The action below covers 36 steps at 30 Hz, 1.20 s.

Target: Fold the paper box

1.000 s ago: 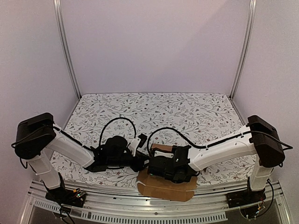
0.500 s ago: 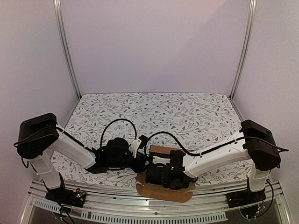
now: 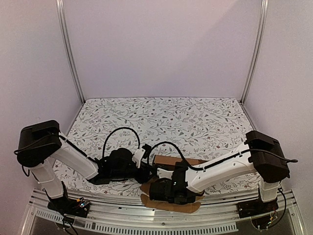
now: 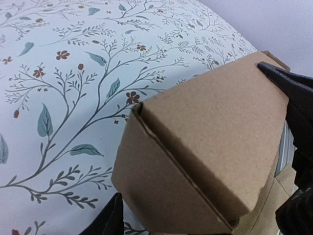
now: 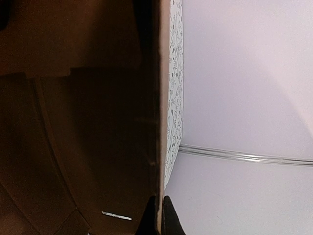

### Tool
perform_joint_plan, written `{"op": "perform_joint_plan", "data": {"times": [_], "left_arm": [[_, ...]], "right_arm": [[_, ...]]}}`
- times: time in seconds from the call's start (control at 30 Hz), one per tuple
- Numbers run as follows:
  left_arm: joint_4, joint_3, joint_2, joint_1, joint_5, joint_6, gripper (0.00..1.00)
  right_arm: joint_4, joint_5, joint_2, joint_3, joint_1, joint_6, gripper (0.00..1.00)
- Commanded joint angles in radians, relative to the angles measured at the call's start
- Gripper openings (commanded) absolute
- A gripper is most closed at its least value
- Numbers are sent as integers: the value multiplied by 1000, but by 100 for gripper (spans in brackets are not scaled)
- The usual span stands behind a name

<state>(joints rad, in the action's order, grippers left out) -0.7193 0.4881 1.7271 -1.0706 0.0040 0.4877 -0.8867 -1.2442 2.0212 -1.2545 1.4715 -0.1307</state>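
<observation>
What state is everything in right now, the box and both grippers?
paper box, partly folded: some panels raised, one part lying flat at the near table edge
left gripper, jaws partly open at a folded part of the box
right gripper, jaws shut, pinching the edge of an upright box panel
tablecloth, spread flat

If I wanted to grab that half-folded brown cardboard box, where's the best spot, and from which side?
Probably a raised wall of the paper box, pinched across its thin edge as the right hand does, coming from above. The walls stand free of the table, so a finger fits on each side; the flat flap gives less to close on.
</observation>
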Motion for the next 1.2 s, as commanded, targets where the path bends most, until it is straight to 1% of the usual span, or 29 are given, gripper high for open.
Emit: {"op": "perform_joint_plan", "data": {"times": [0.0,0.27,0.37,0.53,0.6,0.8,1.0,1.13,1.17], "left_arm": [[-6,-10,-10,-15,-51,6,42],[-10,6,-6,-41,-105,19,40],[-15,12,-4,-52,-126,33,36],[-16,26,-4,-64,-144,44,25],[-13,32,-6,-66,-143,44,19],[0,44,-7,-70,-146,37,9],[27,59,-19,-71,-158,11,3],[76,80,-29,-71,-172,-31,0],[87,85,-34,-71,-175,-42,0]], "right_arm": [[-26,79,44,-21,26,-65,0],[-60,95,66,-44,40,-121,0],[-67,102,77,-56,41,-134,0],[-70,110,79,-70,42,-144,1],[-70,116,73,-73,42,-144,8],[-73,139,36,-89,41,-134,26],[-75,192,-7,-119,45,-117,47],[-47,277,-67,-128,44,-111,55],[-29,306,-93,-120,44,-108,61]]}}
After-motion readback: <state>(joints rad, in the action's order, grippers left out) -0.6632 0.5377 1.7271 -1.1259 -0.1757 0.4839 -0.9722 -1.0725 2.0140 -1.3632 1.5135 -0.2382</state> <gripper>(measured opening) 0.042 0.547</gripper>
